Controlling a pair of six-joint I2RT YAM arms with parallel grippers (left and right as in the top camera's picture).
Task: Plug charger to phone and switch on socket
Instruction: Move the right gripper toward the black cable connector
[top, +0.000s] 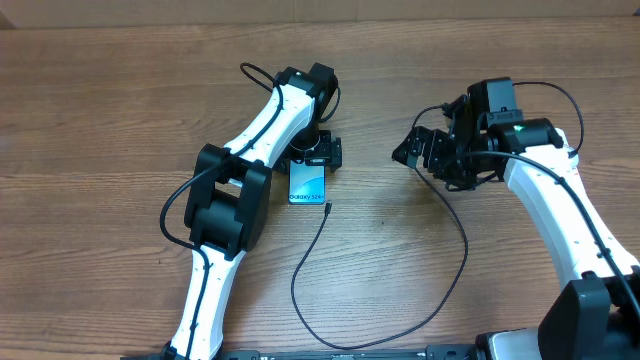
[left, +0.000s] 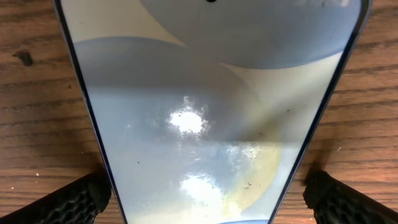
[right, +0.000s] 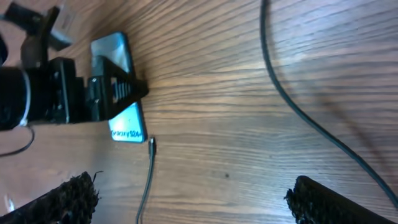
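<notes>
The phone (top: 308, 185) lies flat with its screen up and lit, near the middle of the desk (top: 120, 90) and somewhat toward the far edge. The end bearing the "Galaxy S24" text points at the near edge. The connector tip (top: 327, 208) of the charger (top: 294, 283) rests on the desk just beside the right corner of that end, apart from it and not inserted. From there the charger runs toward the near edge, loops round and climbs toward the right gripper (top: 415, 150). The socket cannot be identified in any view.

The left gripper (top: 317, 157) sits over the phone's far end with its jaws apart and its fingers (left: 74, 202) flanking the two long sides. One finger stands clear of the phone's edge; whether the other touches cannot be told. The right gripper hangs well to the right of the phone, jaws apart and empty.

The step in hand appears to be closing the left gripper on the phone. Recommended procedure:

1. Close the left jaws on the phone's long sides, only firmly enough to stop it sliding.
2. Take the charger in the right jaws close behind the connector tip, so that the limp length cannot buckle.
3. Align the tip with the phone's long axis, level with the desk.
4. Push straight in toward the far edge.

Risk: an off-axis push is likely to skid the phone or glance off its end.
</notes>
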